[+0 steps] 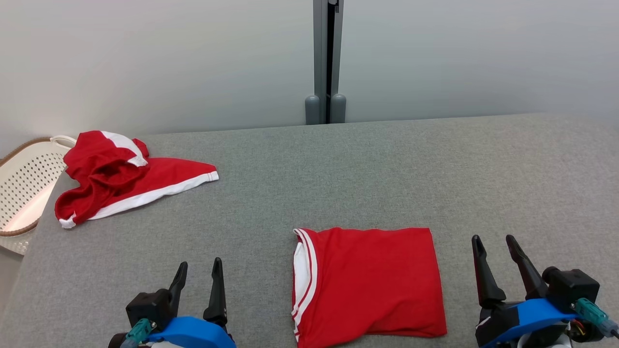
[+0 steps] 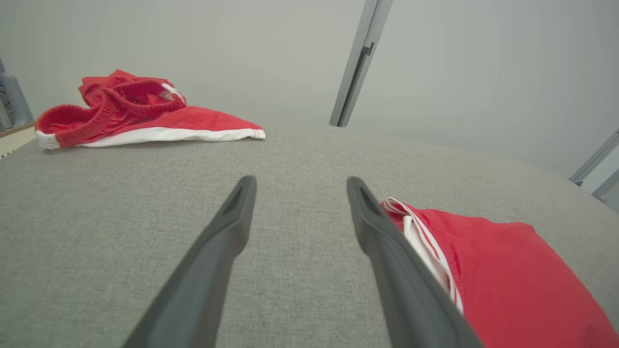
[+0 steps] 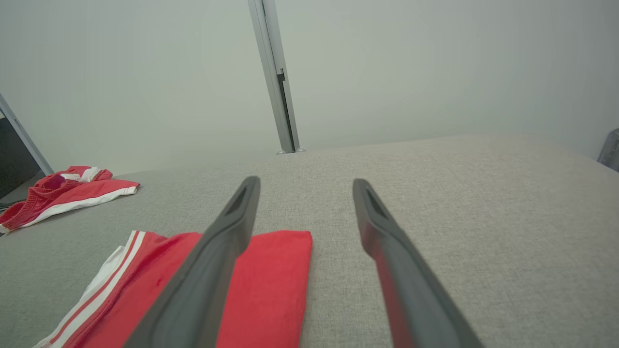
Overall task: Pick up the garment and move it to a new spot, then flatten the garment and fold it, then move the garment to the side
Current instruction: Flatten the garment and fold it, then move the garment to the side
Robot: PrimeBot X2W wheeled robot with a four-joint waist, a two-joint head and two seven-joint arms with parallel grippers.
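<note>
From where I stand, the folded garment [image 1: 372,285], red with white stripes along its left edge, lies flat on the grey counter [image 1: 387,169] at about six o'clock, close to the near edge. The left tool [image 1: 200,262] hangs at seven o'clock, just to the left of the folded piece. Its fingers are spread apart, grasping nothing and touching no cloth. The right tool [image 1: 493,238] sits at five o'clock, just beyond the garment's right edge, likewise released and empty. Out at ten o'clock, well apart from both, a crumpled garment [image 1: 111,179] in the same red and white lies bunched at the counter's far left corner. A pale perforated basket [image 1: 24,183] stands just beside it, off the counter's edge. A grey post [image 1: 328,58] rises against the wall at twelve o'clock.
</note>
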